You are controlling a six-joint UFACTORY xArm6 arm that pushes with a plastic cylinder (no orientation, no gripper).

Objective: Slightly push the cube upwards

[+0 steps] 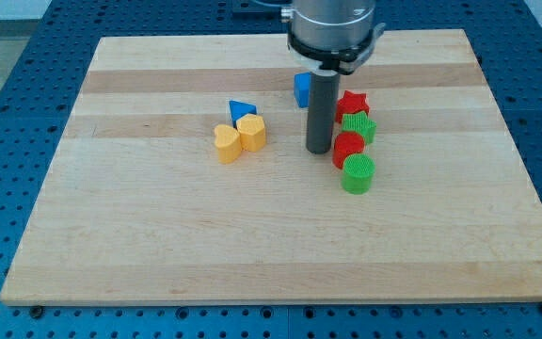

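Observation:
The blue cube [301,89] sits on the wooden board [158,217] near the view's top centre, partly hidden behind the rod. My tip [319,151] rests on the board below the cube and slightly to its right, about two or three block widths away. The tip stands just left of the red cylinder [347,148], close to it but apart.
A red star [353,102], a green star-like block [358,126] and a green cylinder [358,174] form a column with the red cylinder right of the rod. A blue triangle [241,109], a yellow heart [226,142] and a yellow block [251,132] cluster at the left.

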